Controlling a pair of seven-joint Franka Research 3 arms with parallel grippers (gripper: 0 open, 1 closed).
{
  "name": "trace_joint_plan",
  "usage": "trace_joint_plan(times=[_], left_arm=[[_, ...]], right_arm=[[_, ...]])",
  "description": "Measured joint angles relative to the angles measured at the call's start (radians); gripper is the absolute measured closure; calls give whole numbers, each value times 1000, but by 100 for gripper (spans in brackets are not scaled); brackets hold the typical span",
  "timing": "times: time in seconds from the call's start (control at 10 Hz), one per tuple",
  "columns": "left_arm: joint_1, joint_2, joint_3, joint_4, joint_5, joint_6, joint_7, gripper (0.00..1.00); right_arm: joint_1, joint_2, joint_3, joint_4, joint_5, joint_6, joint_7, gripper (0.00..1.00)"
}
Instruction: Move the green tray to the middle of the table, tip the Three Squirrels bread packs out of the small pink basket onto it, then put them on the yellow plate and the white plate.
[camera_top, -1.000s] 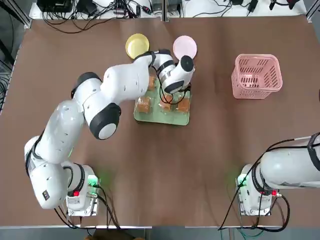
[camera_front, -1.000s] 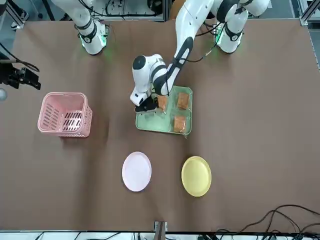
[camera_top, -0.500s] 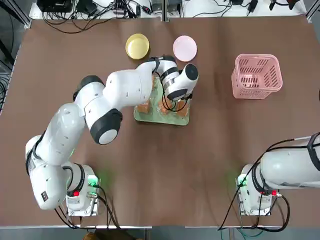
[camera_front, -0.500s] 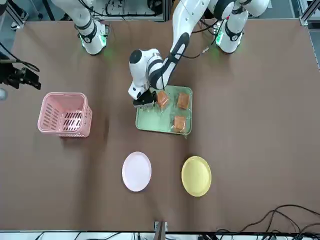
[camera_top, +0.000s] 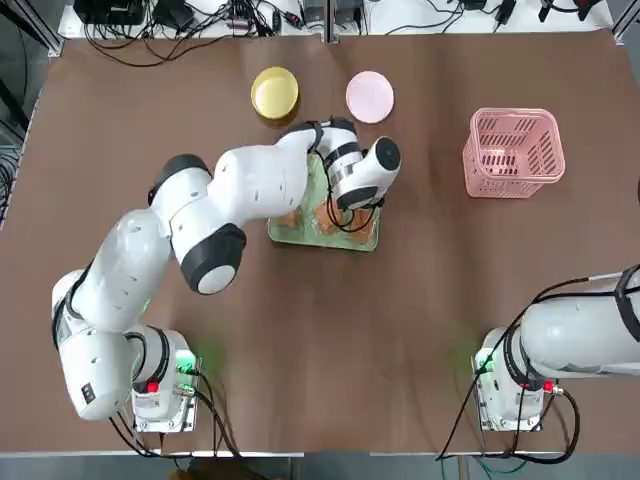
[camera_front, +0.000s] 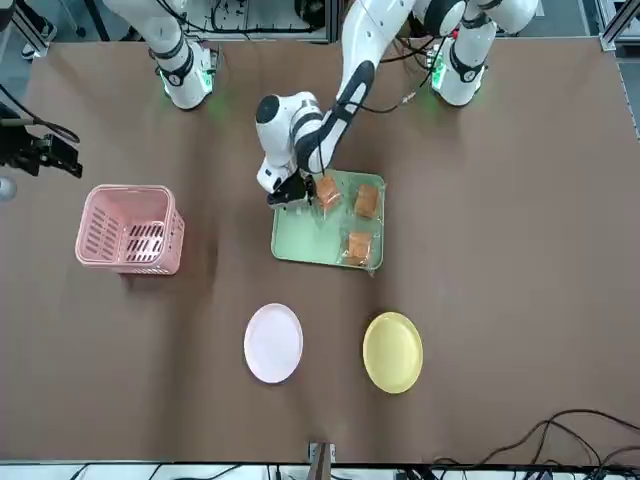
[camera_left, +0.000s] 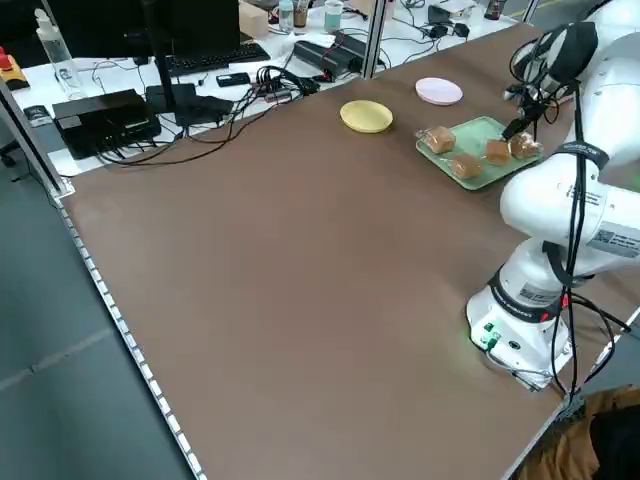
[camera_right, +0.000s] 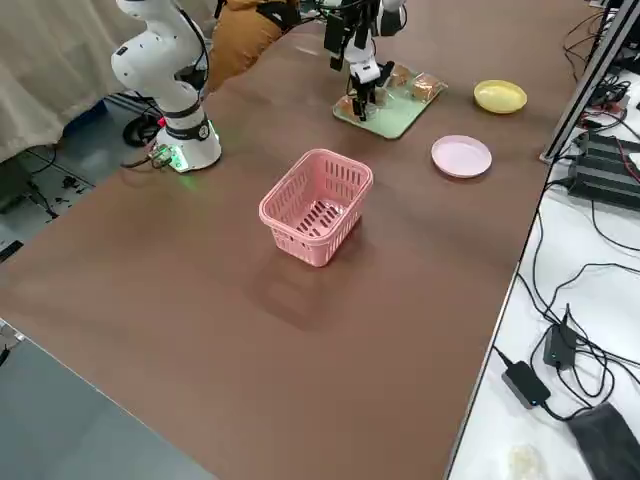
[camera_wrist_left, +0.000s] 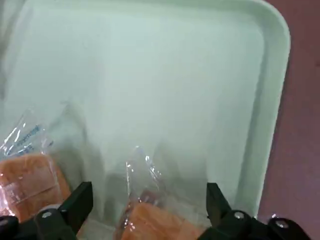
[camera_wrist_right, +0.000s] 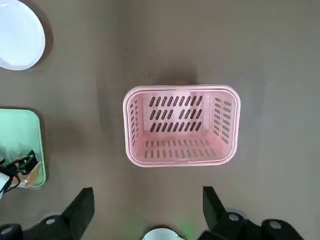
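The green tray (camera_front: 300, 243) lies mid-table with several Three Squirrels bread packs (camera_front: 358, 246) on it. My left gripper (camera_front: 297, 192) hangs low over the tray's corner nearest the basket and the robot, open. In the left wrist view one bread pack (camera_wrist_left: 157, 222) lies between the spread fingertips (camera_wrist_left: 76, 202), untouched, and another pack (camera_wrist_left: 27, 175) lies off to the side. The small pink basket (camera_top: 512, 152) stands upright to the right, seemingly empty. The yellow plate (camera_top: 274, 93) and the white plate (camera_top: 369, 96) sit bare beyond the tray. My right gripper (camera_wrist_right: 147, 215) hovers open, high above the basket (camera_wrist_right: 181, 125).
The left arm (camera_top: 200, 215) arches over the table's left half and hides part of the tray from above. Cables and equipment (camera_top: 190, 20) lie past the far edge. The right arm's base (camera_top: 515, 385) stands at the near right corner.
The left gripper has drawn back across the tray toward the robot's side and now stands over a bread pack there. Plates, basket and right arm have not moved.
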Motion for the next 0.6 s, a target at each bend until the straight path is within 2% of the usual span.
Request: trace_joint_plan(times=[0.4,0.6], left_arm=[[-5,-38,8,11,-4,-11,-49,0],[35,-105,15,16,-28,-84,-51,0]], right_arm=[[0,0,0,0,0,-1,0,4],[0,0,0,0,0,-1,0,4]])
